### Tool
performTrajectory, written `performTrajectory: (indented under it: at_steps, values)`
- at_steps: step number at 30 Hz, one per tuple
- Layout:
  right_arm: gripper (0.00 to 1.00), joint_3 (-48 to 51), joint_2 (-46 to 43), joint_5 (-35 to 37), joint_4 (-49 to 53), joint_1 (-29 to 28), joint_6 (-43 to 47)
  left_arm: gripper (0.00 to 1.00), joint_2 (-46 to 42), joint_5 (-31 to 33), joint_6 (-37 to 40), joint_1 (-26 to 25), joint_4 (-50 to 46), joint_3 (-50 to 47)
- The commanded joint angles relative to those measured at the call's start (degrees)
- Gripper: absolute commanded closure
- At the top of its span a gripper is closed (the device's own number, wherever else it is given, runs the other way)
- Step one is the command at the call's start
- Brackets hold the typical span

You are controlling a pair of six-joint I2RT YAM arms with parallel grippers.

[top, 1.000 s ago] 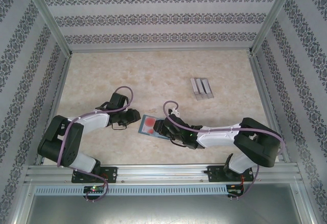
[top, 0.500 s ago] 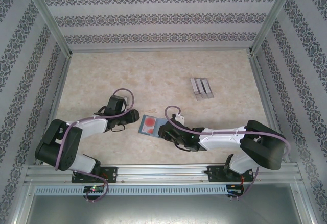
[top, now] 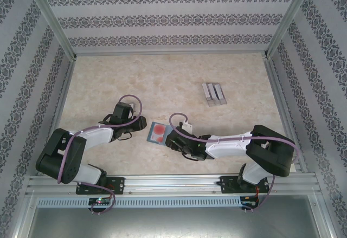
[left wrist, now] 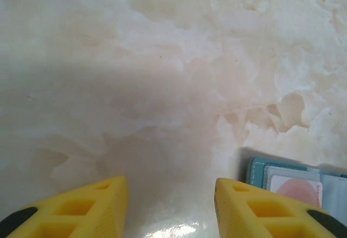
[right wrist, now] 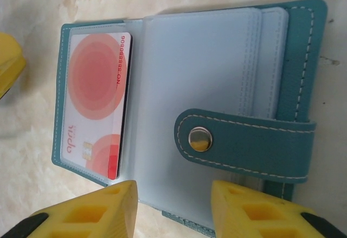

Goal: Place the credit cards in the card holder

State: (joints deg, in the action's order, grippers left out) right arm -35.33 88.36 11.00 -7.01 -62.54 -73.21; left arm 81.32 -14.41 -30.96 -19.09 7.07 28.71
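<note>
Over on the top external view, the card holder is being shown lying open on the pale marbled desk, near the front edge and right between the two arms, with a red-circled card being carried in its face. The left gripper is being held low just beside the holder's left edge, and the right gripper over its right part; how wide either is standing cannot be told from up here. A clear stand is being left well apart, farther back on the right. Down to the left wrist view now: the left gripper is being kept spread, its yellow fingers being parted over bare desk with nothing between them, while a corner of the card holder is being caught at the lower right, just beside one finger. And on the right wrist view, the right gripper is being held spread as well, its fingers being poised apart at the holder's near edge and pinching nothing. The card holder is being seen opened flat, its pale inner leaves being crossed by a teal strap with a metal snap button, and the red-circled card is being seen tucked into the clear pocket at the frame's left, a dark edge running along its inner side.
</note>
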Motion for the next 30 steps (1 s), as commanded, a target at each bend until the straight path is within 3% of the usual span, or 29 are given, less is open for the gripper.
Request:
performTrajectory:
  at_steps: [1, 8, 15, 26, 30]
  values:
    - [0.54, -1.23, 0.52, 2.15, 2.86, -1.06, -1.03, 0.54, -0.19, 1.85, 1.18, -0.32, -0.56, 0.14]
    - [0.51, -3.66, -1.04, 4.86, 9.43, -1.87, -0.75, 0.54, -0.02, 2.23, 0.93, -0.25, -0.96, 0.34]
    - [0.50, -5.27, 3.54, 3.75, 8.12, -2.05, -1.47, 0.54, 0.64, 2.44, 0.53, -0.30, -1.30, 0.64]
    - [0.68, -9.99, 10.32, -1.88, 3.51, -0.03, 2.68, 0.57, 1.74, 0.36, -1.87, -0.30, 1.41, -0.66]
    - [0.70, -11.64, 10.79, -2.51, 2.10, -0.03, 5.42, 0.56, 1.40, 0.43, -1.91, -0.33, 1.15, -0.58]
